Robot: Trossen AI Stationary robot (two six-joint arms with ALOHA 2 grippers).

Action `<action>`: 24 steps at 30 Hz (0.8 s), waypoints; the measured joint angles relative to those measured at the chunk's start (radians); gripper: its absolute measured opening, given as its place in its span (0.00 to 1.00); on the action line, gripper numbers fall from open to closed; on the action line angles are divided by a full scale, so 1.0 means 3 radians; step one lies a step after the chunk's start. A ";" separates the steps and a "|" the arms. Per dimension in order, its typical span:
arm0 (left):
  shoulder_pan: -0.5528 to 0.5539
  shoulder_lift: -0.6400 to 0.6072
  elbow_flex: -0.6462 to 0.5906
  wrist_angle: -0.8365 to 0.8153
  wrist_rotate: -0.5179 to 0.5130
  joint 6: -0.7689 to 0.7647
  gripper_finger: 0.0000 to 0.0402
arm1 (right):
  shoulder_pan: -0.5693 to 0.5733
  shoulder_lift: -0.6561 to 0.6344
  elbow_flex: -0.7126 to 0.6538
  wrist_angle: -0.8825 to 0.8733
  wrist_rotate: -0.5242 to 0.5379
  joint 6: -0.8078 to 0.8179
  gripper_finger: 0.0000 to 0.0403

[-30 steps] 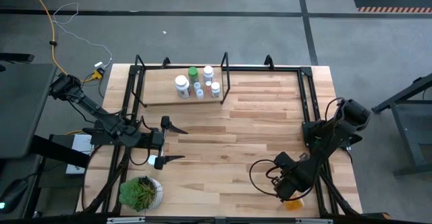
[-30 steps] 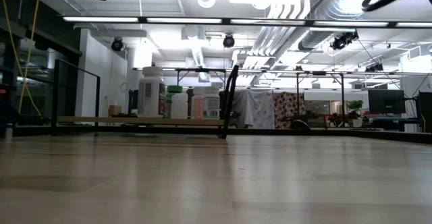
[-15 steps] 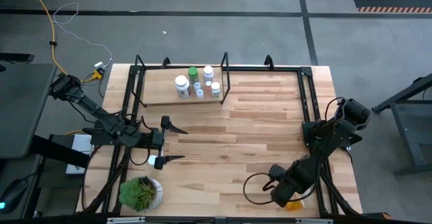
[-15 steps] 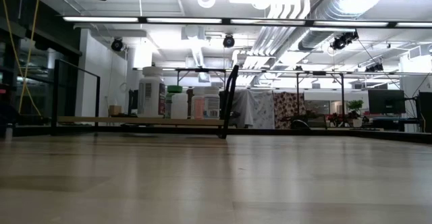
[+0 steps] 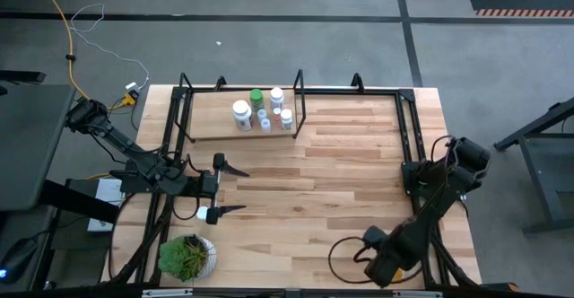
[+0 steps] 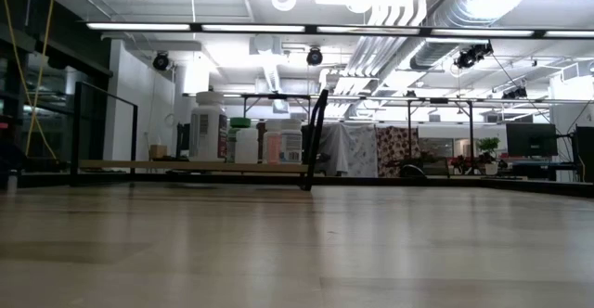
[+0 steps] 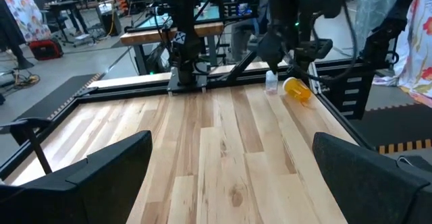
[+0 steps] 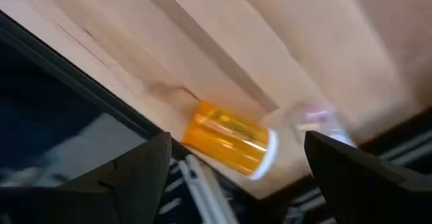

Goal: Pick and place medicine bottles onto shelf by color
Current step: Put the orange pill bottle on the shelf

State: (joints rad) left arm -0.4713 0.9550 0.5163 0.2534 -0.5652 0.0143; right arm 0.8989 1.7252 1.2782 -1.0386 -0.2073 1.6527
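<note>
An orange medicine bottle [image 8: 228,145] with a white cap lies on its side at the table's near right corner. A small clear bottle [image 7: 271,83] stands beside it. My right gripper [image 8: 236,140] hangs above the orange bottle, pointing down and open, one finger on either side, touching nothing. In the high view this gripper [image 5: 384,262] hides the orange bottle. The shelf [image 5: 208,129] at the far left carries a green bottle [image 5: 257,99] and several white bottles [image 5: 241,114], all upright. My left gripper [image 5: 235,188] waits open at the left.
A potted green plant [image 5: 186,255] stands at the near left corner. Black frame rails [image 5: 408,136] run along the table's right and far edges, and the orange bottle lies close to one. Bare wood [image 5: 314,181] fills the middle of the table.
My right gripper has gone toward the table's near edge and now stands over the orange bottle, which showed beside it in the high view a second ago.
</note>
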 joint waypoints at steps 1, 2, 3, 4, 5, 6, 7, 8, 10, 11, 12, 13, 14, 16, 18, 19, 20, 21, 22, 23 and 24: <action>-0.0001 0.0001 0.0000 -0.0004 0.0000 -0.0001 1.00 | 0.0000 0.0082 0.0141 -0.0173 0.0046 -0.0109 0.82; -0.0001 0.0000 0.0000 -0.0002 0.0000 -0.0002 1.00 | 0.0000 0.0174 0.0292 -0.0347 0.0113 -0.0228 0.82; 0.0000 0.0000 0.0000 -0.0002 0.0000 -0.0004 1.00 | 0.0000 0.0286 0.0463 -0.0528 0.0190 -0.0371 0.82; 0.0000 0.0001 0.0000 -0.0004 0.0000 -0.0011 1.00 | 0.0004 0.0409 0.0632 -0.0704 0.0275 -0.0523 0.82; 0.0000 0.0001 0.0000 -0.0004 0.0000 -0.0035 1.00 | 0.0025 0.0528 0.0780 -0.0857 0.0343 -0.0664 0.82; 0.0000 0.0000 0.0000 -0.0004 0.0000 -0.0062 1.00 | 0.0051 0.0666 0.0941 -0.1005 0.0406 -0.0794 0.82; 0.0000 0.0000 0.0000 -0.0006 0.0000 -0.0090 1.00 | 0.0081 0.0780 0.1073 -0.1139 0.0424 -0.0923 0.82; 0.0000 0.0000 0.0000 -0.0006 0.0000 -0.0111 1.00 | 0.0124 0.0884 0.1189 -0.1245 0.0415 -0.1045 0.82; 0.0000 0.0000 0.0000 -0.0006 0.0000 -0.0126 1.00 | 0.0210 0.1072 0.1376 -0.1357 0.0335 -0.1292 0.82; 0.0000 0.0000 0.0000 -0.0006 0.0000 -0.0126 1.00 | 0.0252 0.1149 0.1442 -0.1367 0.0285 -0.1424 0.82; -0.0001 0.0000 0.0000 -0.0007 0.0000 -0.0125 1.00 | 0.0292 0.1222 0.1497 -0.1365 0.0255 -0.1567 0.82; 0.0000 0.0000 0.0000 -0.0007 0.0000 -0.0125 1.00 | 0.0323 0.1280 0.1541 -0.1358 0.0230 -0.1660 0.82; 0.0000 0.0000 0.0000 -0.0007 0.0000 -0.0125 1.00 | 0.0348 0.1330 0.1581 -0.1362 0.0222 -0.1704 0.82; -0.0001 0.0000 0.0000 -0.0007 0.0000 -0.0125 1.00 | 0.0380 0.1405 0.1627 -0.1362 0.0212 -0.1736 0.82; -0.0001 0.0000 0.0000 -0.0007 0.0001 -0.0120 1.00 | 0.0395 0.1451 0.1630 -0.1356 0.0212 -0.1801 0.82; -0.0001 0.0000 0.0000 -0.0007 0.0000 -0.0093 1.00 | 0.0395 0.1463 0.1629 -0.1352 0.0212 -0.1863 0.82; 0.0000 0.0000 0.0000 -0.0009 0.0000 -0.0072 1.00 | 0.0395 0.1466 0.1616 -0.1341 0.0212 -0.1925 0.82; -0.0001 0.0000 0.0000 -0.0009 0.0000 -0.0071 1.00 | 0.0394 0.1465 0.1587 -0.1329 0.0212 -0.1978 0.82; -0.0001 0.0000 0.0000 -0.0009 0.0001 -0.0073 1.00 | 0.0395 0.1465 0.1556 -0.1322 0.0207 -0.2022 0.82; -0.0001 0.0000 0.0000 -0.0008 0.0004 -0.0073 1.00 | 0.0395 0.1467 0.1518 -0.1303 0.0183 -0.2059 0.82; -0.0001 0.0000 0.0000 -0.0009 0.0005 -0.0072 1.00 | 0.0394 0.1467 0.1486 -0.1275 0.0151 -0.2090 0.82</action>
State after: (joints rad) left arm -0.4716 0.9550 0.5163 0.2508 -0.5635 -0.0074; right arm 1.0172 2.1654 1.7240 -1.4211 -0.1620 1.0257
